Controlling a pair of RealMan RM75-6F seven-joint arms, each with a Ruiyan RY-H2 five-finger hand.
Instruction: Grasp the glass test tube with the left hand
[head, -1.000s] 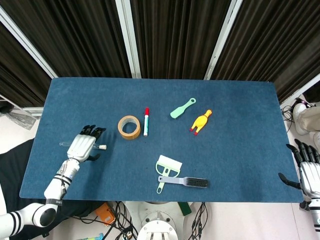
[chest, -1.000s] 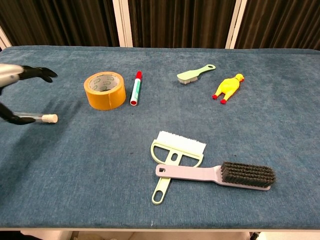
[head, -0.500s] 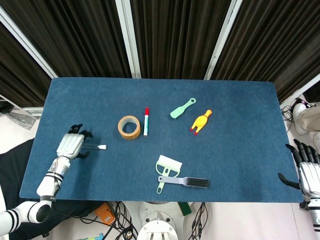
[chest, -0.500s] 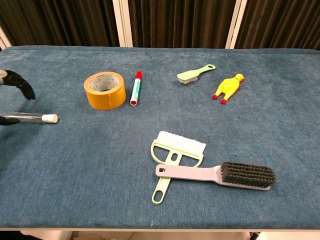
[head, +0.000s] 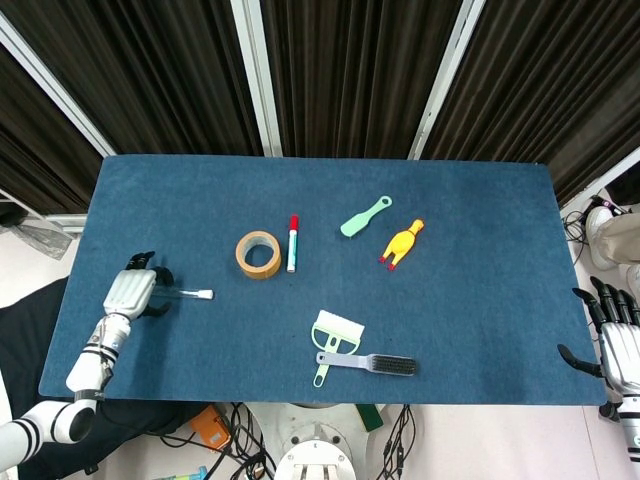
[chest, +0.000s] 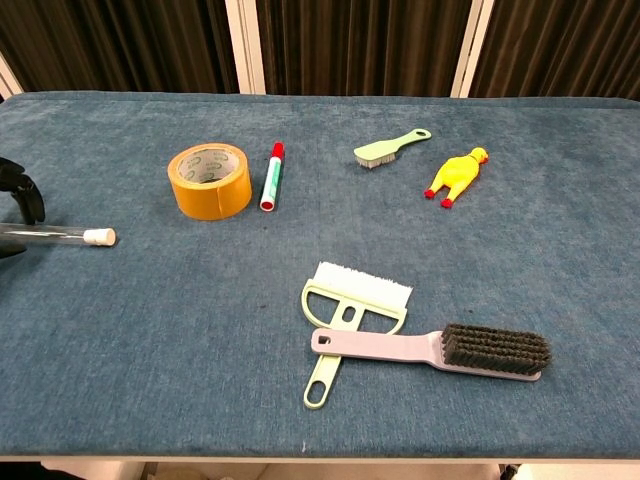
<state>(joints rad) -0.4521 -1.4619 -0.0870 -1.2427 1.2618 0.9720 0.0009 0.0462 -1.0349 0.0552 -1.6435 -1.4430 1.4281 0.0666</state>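
Observation:
The glass test tube (head: 190, 294) with its white stopper lies flat on the blue table near the left edge; in the chest view the test tube (chest: 60, 234) runs off the frame's left side. My left hand (head: 130, 292) sits at the tube's closed end. Its dark fingertips (chest: 18, 188) arch over the glass and the thumb lies on the near side, apart from the glass, with no firm grip showing. My right hand (head: 618, 345) hangs off the table's right edge with its fingers spread and nothing in it.
A roll of orange tape (head: 258, 253) and a red-capped marker (head: 292, 243) lie to the right of the tube. Further right are a green brush (head: 365, 216), a yellow rubber chicken (head: 402, 243), a green scraper (head: 333, 338) and a grey brush (head: 370, 363).
My left hand has slid left along the tube, from covering most of it to its far end. The tube itself has stayed put. The right hand has not moved.

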